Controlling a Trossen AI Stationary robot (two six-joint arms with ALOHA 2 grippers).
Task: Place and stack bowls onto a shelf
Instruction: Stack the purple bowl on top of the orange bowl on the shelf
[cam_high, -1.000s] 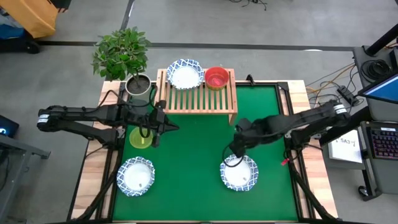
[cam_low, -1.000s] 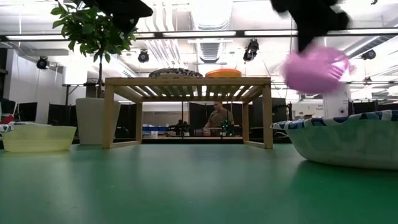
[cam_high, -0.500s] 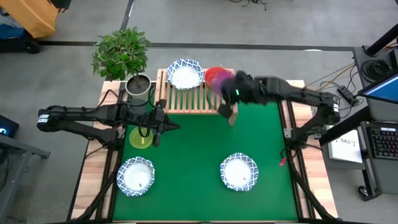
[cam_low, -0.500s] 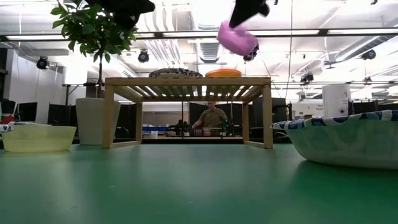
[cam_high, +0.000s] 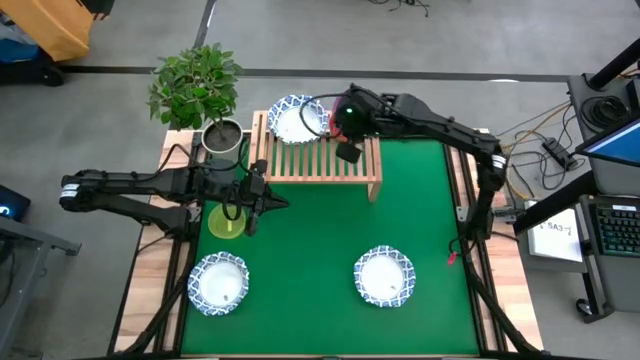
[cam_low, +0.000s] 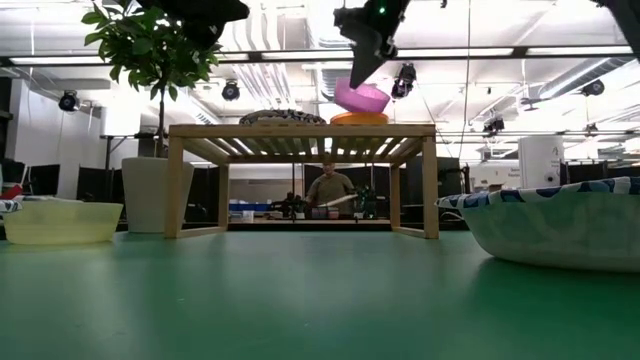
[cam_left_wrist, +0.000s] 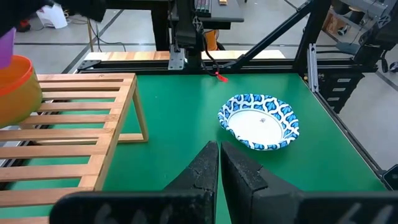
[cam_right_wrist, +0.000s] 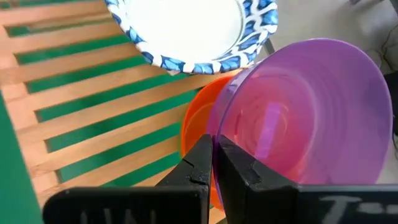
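1. Wooden slats of the shelf (cam_high: 316, 158) carried a blue-rimmed white bowl (cam_high: 297, 119) and an orange bowl (cam_right_wrist: 198, 134), side by side.
2. Right claw (cam_right_wrist: 214, 163) pinched a tilted, translucent purple bowl (cam_right_wrist: 300, 118) just above the orange one.
3. Left claw (cam_left_wrist: 219, 163), pressed together, hovered over a yellow bowl (cam_high: 227, 221) beside the shelf.

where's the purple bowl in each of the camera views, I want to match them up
High view: purple bowl barely visible; the right gripper covers that spot on the shelf.
Low view: purple bowl tilted above the orange bowl on the shelf top.
Left wrist view: only a purple sliver at the edge.
Right wrist view: fills the right side, gripped at its rim.
Shared landmark: the orange bowl.
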